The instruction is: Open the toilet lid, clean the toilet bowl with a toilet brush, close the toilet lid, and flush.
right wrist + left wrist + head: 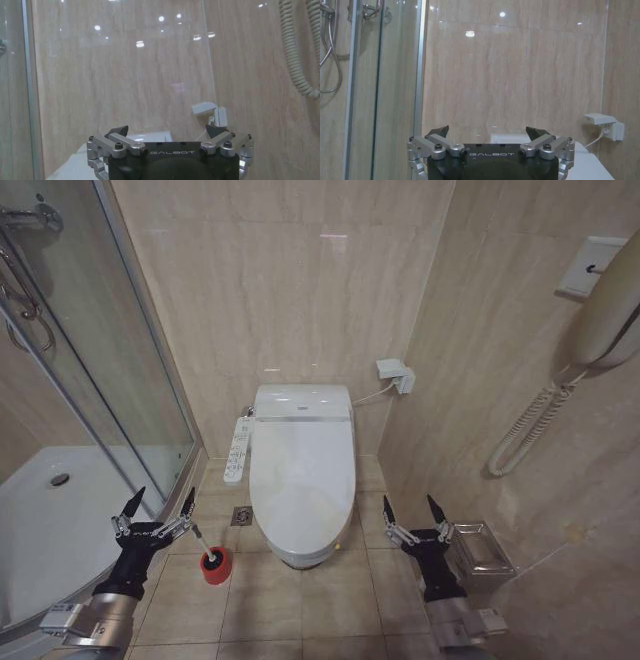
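Head view shows the toilet lid (302, 480) shut flat over the bowl, sitting at the centre of the floor against the back wall. At about 8 o'clock from it, near the shower door, the toilet brush (208, 551) stands in its red cup (215, 565), the thin white handle leaning up toward 11 o'clock.

Both arms rise from the lower edge, forearms slanting up and inward, wrists level, fingers pointing toward the back wall. The left gripper (153, 507) hangs at 9 o'clock of the lid's front end, just beside the brush handle but apart from it; its jaws are spread wide and hold nothing. The right gripper (412, 513) hangs at 3 o'clock of the lid's front end, next to a metal paper holder (482, 552) on the side wall, jaws likewise spread wide and empty.

Left wrist view shows the left gripper (489, 132) with its black fingertips (438, 131) well apart, the shower glass (385, 90) beyond. Right wrist view shows the right gripper (168, 130) the same, facing a wall socket (209, 111).
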{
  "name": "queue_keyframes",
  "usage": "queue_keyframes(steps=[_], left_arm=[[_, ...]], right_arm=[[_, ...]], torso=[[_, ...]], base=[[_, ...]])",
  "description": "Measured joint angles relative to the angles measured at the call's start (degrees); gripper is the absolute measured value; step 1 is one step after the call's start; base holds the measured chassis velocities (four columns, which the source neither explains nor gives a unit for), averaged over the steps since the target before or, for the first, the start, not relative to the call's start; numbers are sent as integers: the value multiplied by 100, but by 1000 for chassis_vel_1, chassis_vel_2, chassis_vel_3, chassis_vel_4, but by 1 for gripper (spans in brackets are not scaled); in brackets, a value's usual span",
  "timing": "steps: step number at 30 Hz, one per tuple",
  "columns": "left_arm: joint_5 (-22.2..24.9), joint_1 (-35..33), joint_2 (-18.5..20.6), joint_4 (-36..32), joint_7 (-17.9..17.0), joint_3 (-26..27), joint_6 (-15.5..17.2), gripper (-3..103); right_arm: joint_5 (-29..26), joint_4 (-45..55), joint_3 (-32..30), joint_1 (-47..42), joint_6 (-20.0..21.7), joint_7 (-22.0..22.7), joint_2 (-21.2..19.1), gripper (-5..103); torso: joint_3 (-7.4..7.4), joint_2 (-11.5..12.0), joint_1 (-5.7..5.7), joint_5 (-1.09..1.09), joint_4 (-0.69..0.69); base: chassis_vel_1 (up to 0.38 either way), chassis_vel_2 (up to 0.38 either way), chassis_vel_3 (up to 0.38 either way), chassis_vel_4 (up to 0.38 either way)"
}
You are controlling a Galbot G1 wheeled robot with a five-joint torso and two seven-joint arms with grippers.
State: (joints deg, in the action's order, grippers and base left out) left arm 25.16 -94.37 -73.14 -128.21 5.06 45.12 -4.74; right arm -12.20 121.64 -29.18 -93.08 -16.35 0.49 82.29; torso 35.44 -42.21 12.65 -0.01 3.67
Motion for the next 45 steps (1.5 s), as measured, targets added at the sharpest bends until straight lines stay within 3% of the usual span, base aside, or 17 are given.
queue_keyframes(steps=[6,15,22,45], left_arm=[[0,0,0,0,0,0,0,100],[0,-1,0,0,0,0,0,100],[0,1,0,0,0,-1,0,100],[0,0,0,0,0,0,0,100]], right_arm=[[-250,-192,25,160,-193,-288,101,100],[-343,-258,30,170,-150,-126,103,100],[82,-331,-12,224,-114,104,78,100],[643,-1191,651,293,-113,450,306,100]], torso=[[0,0,0,1,-1],[-1,-1,-1,0,0],[2,1,5,1,0],[0,0,0,0,-1]], base=[[0,0,0,0],[-42,2,54,2],[-175,41,183,-46],[-2,7,-3,-7]])
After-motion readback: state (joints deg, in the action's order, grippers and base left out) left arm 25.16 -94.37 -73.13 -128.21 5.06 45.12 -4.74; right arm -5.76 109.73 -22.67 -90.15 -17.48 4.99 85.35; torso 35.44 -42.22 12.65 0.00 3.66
